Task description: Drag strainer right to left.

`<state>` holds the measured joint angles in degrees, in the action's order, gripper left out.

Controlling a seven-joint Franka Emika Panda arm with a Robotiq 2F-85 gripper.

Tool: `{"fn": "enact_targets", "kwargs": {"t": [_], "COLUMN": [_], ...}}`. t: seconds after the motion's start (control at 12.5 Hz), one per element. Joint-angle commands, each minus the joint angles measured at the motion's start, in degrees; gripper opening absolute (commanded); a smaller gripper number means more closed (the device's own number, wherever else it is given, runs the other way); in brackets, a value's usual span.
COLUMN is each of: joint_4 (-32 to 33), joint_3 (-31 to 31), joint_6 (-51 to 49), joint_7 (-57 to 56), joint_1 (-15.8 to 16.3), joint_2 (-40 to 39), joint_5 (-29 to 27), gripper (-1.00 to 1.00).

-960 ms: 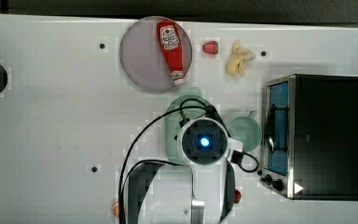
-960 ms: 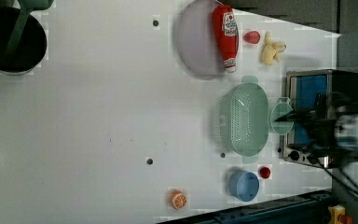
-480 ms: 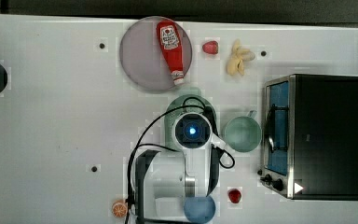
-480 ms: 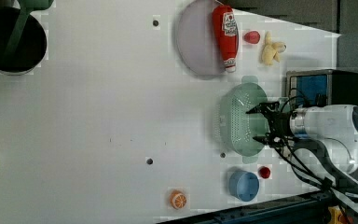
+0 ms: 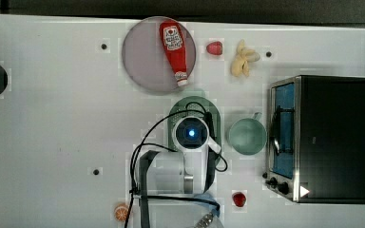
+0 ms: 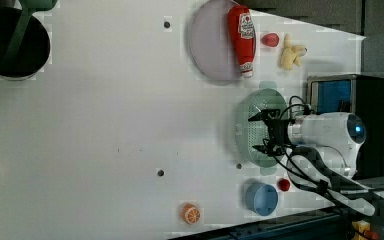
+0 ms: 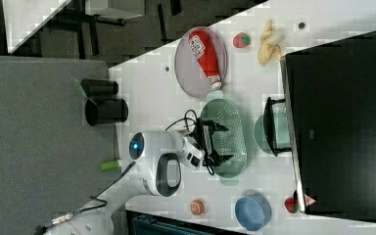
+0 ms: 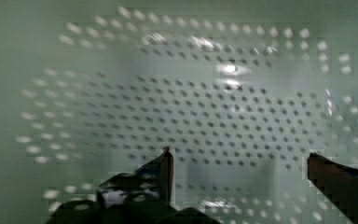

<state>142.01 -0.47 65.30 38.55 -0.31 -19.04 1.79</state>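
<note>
Claw [image 6: 263, 132] spread wide over the strainer [image 6: 254, 127].
Strainer: pale mint-green, oblong, perforated floor, small end tabs; stands on the table [image 6: 105, 125] with the green cup between it and the toaster oven [image 6: 347, 100], apparently untouched by the fingertips.

no text can be read anywhere in these views. the red ketchup bottle [image 5: 174, 51] lying on the grey plate [image 5: 142, 57] carries a white label patch with red print, too small to make out; the same label shows in the left view [image 6: 243, 27] and the right view [image 7: 199, 45], equally illegible. the toaster oven [image 5: 330, 137] has a small white triangle mark at its lower front corner in the top view, and a similar mark in the right view; no letters or numbers on it.
</note>
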Motion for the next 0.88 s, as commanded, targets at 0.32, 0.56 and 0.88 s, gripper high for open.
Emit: {"fn": "enact_targets", "kwargs": {"t": [0.32,0.56,0.88], "joint_4": [-0.1,-0.2,-0.8], "joint_3": [0.9,0.9,1.0], "joint_6": [3.3,3.3,3.2], "joint_7": [13.6,14.2,17.5], "joint_1": [4.9,7.4,11.2], "joint_2": [0.5,0.0,-0.3], "joint_5": [0.9,0.9,0.9], "gripper": [1.00,1.00,1.00]}}
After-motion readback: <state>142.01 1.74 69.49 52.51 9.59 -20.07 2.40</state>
